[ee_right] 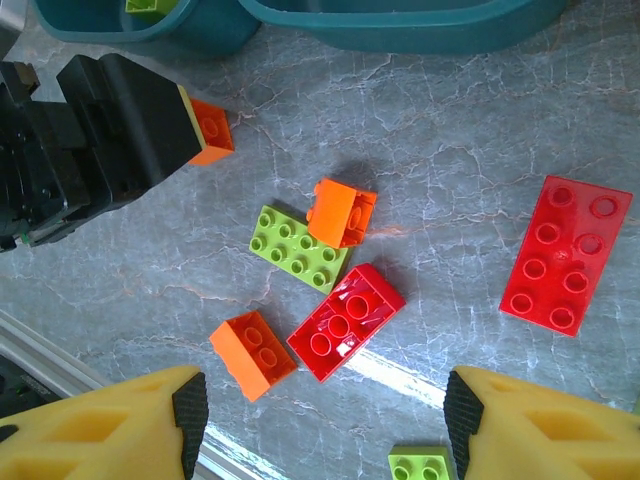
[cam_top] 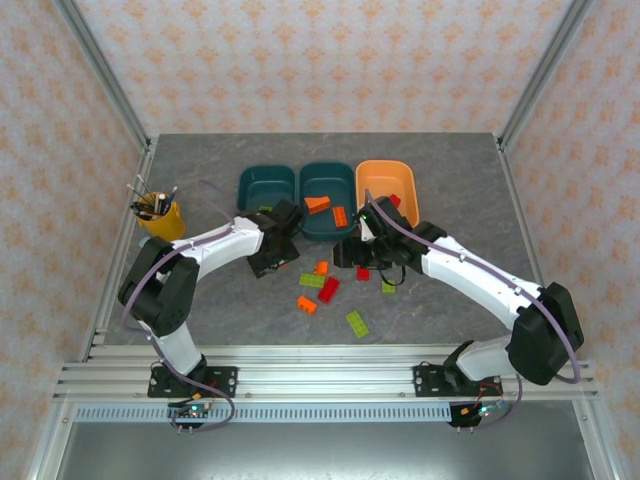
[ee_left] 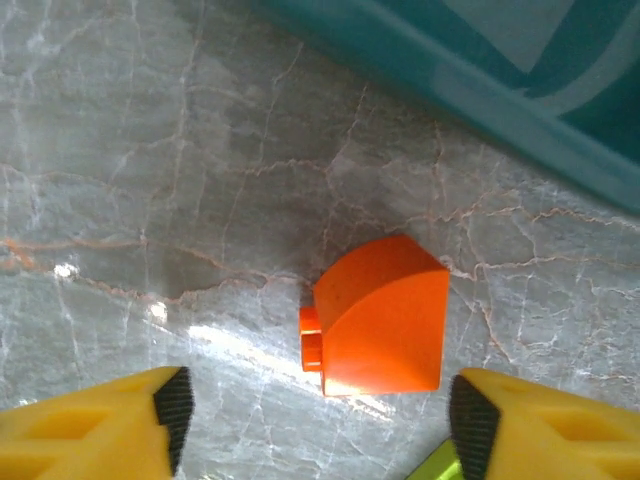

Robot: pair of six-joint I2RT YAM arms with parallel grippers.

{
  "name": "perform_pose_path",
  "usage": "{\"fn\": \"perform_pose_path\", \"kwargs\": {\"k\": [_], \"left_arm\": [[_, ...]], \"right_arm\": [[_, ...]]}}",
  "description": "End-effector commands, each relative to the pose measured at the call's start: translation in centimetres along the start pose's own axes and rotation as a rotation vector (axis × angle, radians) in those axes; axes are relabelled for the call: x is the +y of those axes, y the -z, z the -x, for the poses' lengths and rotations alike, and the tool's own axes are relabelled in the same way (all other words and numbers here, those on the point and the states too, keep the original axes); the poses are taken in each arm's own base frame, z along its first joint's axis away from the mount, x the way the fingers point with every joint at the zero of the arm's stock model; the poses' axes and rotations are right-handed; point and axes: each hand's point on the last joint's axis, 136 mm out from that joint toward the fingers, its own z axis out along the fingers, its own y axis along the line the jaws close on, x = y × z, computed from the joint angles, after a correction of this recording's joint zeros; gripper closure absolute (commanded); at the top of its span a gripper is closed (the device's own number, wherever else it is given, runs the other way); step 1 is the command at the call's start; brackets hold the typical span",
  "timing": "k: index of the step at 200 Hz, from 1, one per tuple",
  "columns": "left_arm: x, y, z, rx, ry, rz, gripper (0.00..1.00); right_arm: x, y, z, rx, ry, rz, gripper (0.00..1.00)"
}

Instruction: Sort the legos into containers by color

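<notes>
Left gripper (ee_left: 320,405) — fingers spread, gripping nothing. A sloped orange brick (ee_left: 385,315) lies on the table (ee_left: 150,150) just ahead of the tips, closer to one finger; a teal tray (ee_left: 480,70) sits beyond it.

Right gripper (ee_right: 325,410) — fingers wide, empty. Just ahead, between them: a red oblong brick (ee_right: 345,322), with a small orange brick (ee_right: 252,352) beside it. A red oblong brick (ee_right: 565,255) lies ahead of one finger.

you had three trays (cam_top: 327,166) in a row at the back, loose bricks (cam_top: 328,290) scattered before them, a pen cup (cam_top: 163,218) left of them.
</notes>
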Motion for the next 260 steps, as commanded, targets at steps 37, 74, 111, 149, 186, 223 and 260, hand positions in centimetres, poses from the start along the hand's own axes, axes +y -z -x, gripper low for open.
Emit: {"fn": "perform_pose_path", "kwargs": {"k": [37, 74, 111, 149, 186, 223, 260], "left_arm": [[-0.9, -1.5, 1.0, -0.043, 0.021, 0.02, 0.36], [-1.3, -1.9, 1.1, -0.045, 0.004, 0.018, 0.5], [-0.8, -1.4, 1.0, -0.054, -0.01, 0.029, 0.61], [-0.9, 3.6, 0.9, -0.089, -0.065, -0.014, 0.62], [-4.4, 9.5, 1.9, -0.109, -0.22, -0.096, 0.65], [-9.6, 10.3, 4.1, -0.122, -0.363, -0.104, 0.66], [-14.3, 7.4, 5.1, -0.094, -0.439, -0.084, 0.66]], "right_arm": [[0.9, 0.9, 0.7, -0.029, 0.028, 0.027, 0.35], [1.1, 0.8, 0.8, -0.033, 0.019, 0.035, 0.35], [1.0, 0.9, 1.0, -0.043, 0.014, 0.03, 0.35], [1.8, 3.5, 3.3, -0.141, 0.007, 0.027, 0.35], [1.5, 7.3, 7.7, -0.326, -0.113, 0.032, 0.35], [0.2, 8.7, 11.3, -0.414, -0.251, 0.086, 0.35], [-1.0, 9.1, 13.3, -0.434, -0.329, 0.098, 0.35]]}}
